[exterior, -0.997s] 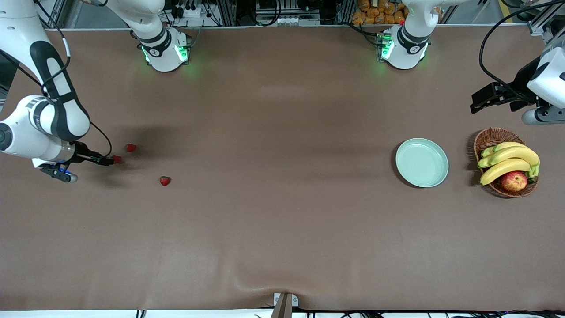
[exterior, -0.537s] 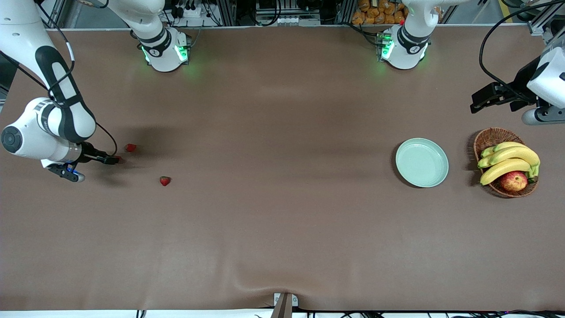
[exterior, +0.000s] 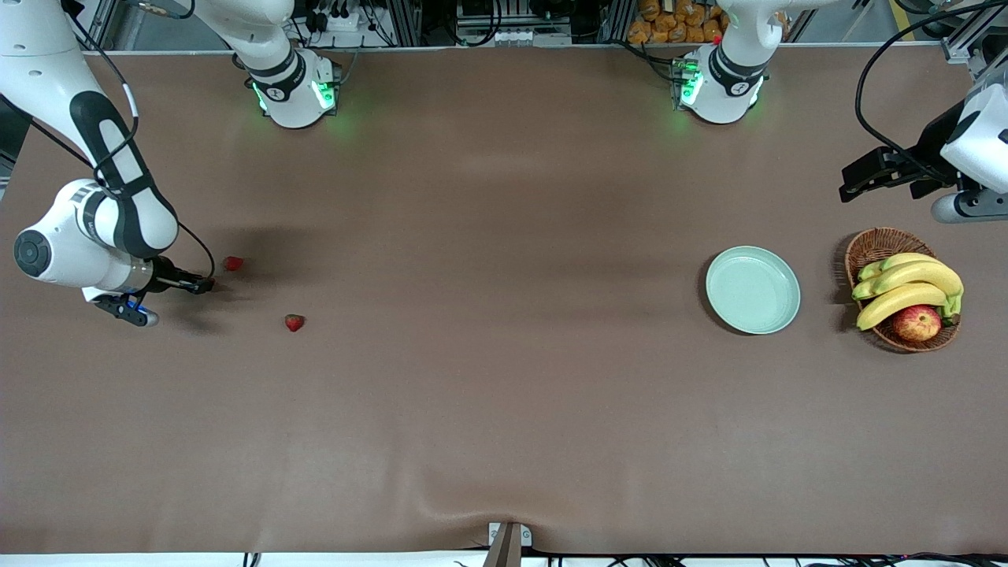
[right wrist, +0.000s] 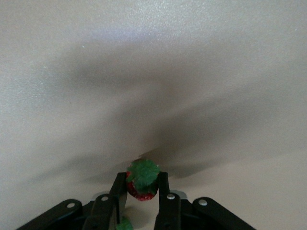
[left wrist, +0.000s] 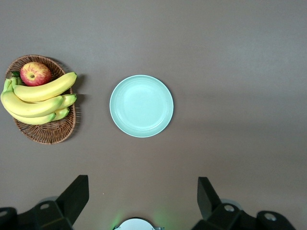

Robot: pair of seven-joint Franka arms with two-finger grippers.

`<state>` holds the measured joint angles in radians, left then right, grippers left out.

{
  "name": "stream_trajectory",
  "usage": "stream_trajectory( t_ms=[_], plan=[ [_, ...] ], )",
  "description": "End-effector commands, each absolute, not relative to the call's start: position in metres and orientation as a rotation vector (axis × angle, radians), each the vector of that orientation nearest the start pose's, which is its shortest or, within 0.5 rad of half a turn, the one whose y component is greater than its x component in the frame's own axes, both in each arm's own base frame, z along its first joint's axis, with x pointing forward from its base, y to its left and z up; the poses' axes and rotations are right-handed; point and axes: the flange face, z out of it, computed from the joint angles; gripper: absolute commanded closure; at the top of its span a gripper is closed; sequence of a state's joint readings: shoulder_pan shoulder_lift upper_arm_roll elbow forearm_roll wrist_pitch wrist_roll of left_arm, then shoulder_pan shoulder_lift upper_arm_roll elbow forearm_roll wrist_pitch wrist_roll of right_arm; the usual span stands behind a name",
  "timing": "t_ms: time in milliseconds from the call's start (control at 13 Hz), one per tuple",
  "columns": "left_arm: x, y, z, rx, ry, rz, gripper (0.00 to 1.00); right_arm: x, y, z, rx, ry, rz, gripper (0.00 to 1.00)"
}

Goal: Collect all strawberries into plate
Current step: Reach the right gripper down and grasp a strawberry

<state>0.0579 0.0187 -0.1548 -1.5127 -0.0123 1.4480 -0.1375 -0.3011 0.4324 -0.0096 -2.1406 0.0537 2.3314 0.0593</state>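
We see the right tool [exterior: 206,285] low at the right arm's end of the counter [exterior: 488,394], pinched shut on a strawberry [right wrist: 142,181] whose green top faces the wrist camera; its long axis we cannot tell. Two more strawberries lie just beside that tool: one [exterior: 232,263] close by, another [exterior: 294,322] nearer the front camera. All are tiny and dark red. The counter is plain brown, slightly rippled. The left tool [left wrist: 143,203] waits with fingers wide above the pale mint plate [left wrist: 141,106] and a fruit basket [left wrist: 41,98].
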Motion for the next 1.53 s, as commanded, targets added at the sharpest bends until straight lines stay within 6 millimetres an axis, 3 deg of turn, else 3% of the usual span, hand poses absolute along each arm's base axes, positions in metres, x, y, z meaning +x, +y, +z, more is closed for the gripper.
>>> stream_trajectory(
  t_ms=[0,460,614,767,921,1074,1458],
  plan=[
    [0.543,-0.048,0.633,-3.127,-0.046,0.126,0.0,0.523,-0.161,0.184,-2.99,0.63,0.368,1.0],
    [0.544,-0.036,0.619,-3.123,-0.07,0.174,0.0,0.564,-0.17,0.245,-2.969,0.595,0.462,1.0],
    [0.544,-0.035,0.613,-3.122,-0.074,0.188,0.0,0.577,-0.16,0.267,-2.975,0.559,0.477,1.0],
    [0.548,-0.035,0.61,-3.125,-0.074,0.174,0.0,0.597,-0.145,0.303,-2.979,0.581,0.514,1.0],
    [0.553,-0.037,0.6,-3.125,-0.067,0.191,0.0,0.614,-0.115,0.333,-2.982,0.621,0.541,1.0],
    [0.558,-0.036,0.591,-3.126,-0.069,0.203,0.0,0.63,-0.066,0.357,-2.996,0.683,0.528,1.0],
    [0.562,-0.038,0.577,-3.122,-0.062,0.207,0.0,0.643,0.068,0.369,-2.827,0.892,0.508,1.0]
  ],
)
